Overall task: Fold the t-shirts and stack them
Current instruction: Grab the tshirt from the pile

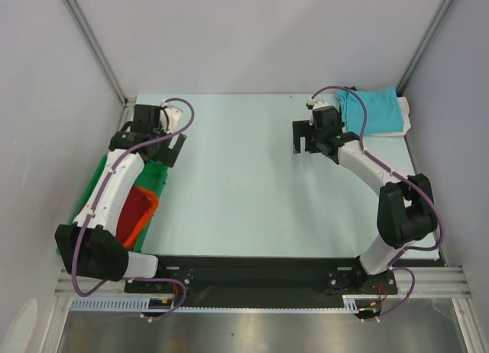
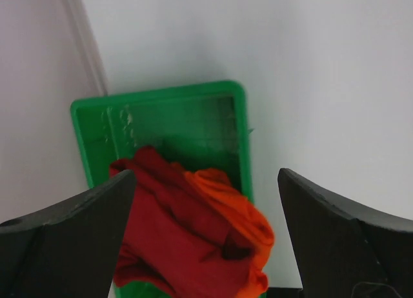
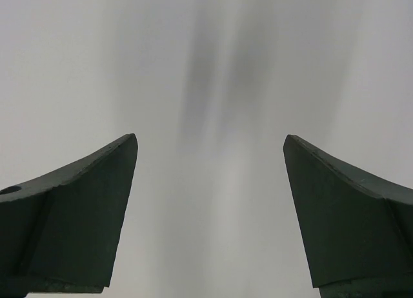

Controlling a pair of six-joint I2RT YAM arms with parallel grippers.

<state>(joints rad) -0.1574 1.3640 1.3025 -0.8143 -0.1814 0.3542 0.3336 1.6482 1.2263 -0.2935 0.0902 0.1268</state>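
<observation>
**Both grippers wide open and empty; shirts lie clear of the jaws**

The left gripper (image 2: 206,175) stands with its jaws spread about as far as they go and has hold of nothing. In its wrist view, the dark red t-shirt (image 2: 161,237) and the bright orange t-shirt (image 2: 237,215) lie bunched together in the green tray (image 2: 169,99), framed in the gap between the two fingers and below them. The red one sits nearer the left finger and the orange one nearer the right finger. Neither finger touches the cloth. The orange shirt lies against the red one and spills toward the tray's rim.

The right gripper (image 3: 210,137) is equally wide open and empty, with only the pale table (image 1: 244,192) showing between its fingers. The turquoise t-shirt (image 1: 376,108) lies folded behind this gripper, on the wrist side and away from the fingertips, so it does not appear in the right wrist view. It rests on something white, and the arm's cable crosses its near edge.
</observation>
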